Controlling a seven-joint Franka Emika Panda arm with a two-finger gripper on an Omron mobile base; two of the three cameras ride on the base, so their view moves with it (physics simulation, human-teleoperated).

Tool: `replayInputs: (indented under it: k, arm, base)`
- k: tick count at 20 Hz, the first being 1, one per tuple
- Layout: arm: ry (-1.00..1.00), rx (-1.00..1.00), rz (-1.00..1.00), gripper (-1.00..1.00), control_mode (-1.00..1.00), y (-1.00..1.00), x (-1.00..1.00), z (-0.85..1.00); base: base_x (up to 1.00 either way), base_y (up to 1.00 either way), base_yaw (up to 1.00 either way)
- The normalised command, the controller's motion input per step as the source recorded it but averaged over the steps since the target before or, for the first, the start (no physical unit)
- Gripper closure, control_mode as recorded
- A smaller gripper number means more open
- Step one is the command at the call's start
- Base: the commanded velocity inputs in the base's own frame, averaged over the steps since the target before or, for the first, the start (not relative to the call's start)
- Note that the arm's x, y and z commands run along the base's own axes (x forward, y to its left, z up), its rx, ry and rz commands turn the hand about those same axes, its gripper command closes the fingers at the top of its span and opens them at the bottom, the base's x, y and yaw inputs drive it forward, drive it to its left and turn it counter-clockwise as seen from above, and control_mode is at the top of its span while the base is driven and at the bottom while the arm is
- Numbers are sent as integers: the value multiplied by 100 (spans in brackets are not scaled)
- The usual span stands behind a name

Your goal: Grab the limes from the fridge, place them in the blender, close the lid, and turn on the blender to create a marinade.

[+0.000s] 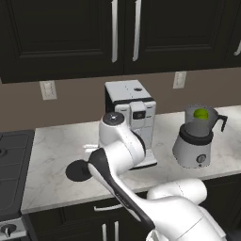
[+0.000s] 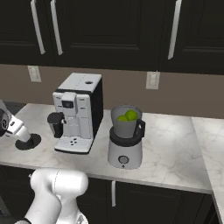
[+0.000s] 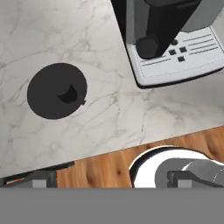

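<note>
The lid [image 3: 57, 91] lies flat on the marble worktop [image 3: 52, 35] at the left of the hand view, well apart from the white coffee machine [image 3: 170, 39] at upper right. In the right base view the limes [image 2: 127, 116] sit inside the blender [image 2: 126, 137], centre frame, its jar top uncovered, just right of the coffee machine. The fingers stand fully open and hold nothing, above the worktop near the lid.
</note>
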Motion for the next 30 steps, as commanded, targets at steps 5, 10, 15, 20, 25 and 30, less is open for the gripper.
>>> replayInputs:
  k: [5,10,15,20,25,30]
  arm:
    - [0,0,0,-100,-100,16,28,-38]
    - [0,0,0,-100,-100,24,31,-26]
    - [0,0,0,-100,-100,20,31,-19]
    - [1,0,0,-100,-100,17,27,-20]
    - [1,0,0,-100,-100,12,23,-20]
    - [2,0,0,-100,-100,4,21,-17]
  base:
    - [0,0,0]
    - [0,0,0]
    - [0,0,0]
    - [0,0,0]
    - [0,0,0]
    - [0,0,0]
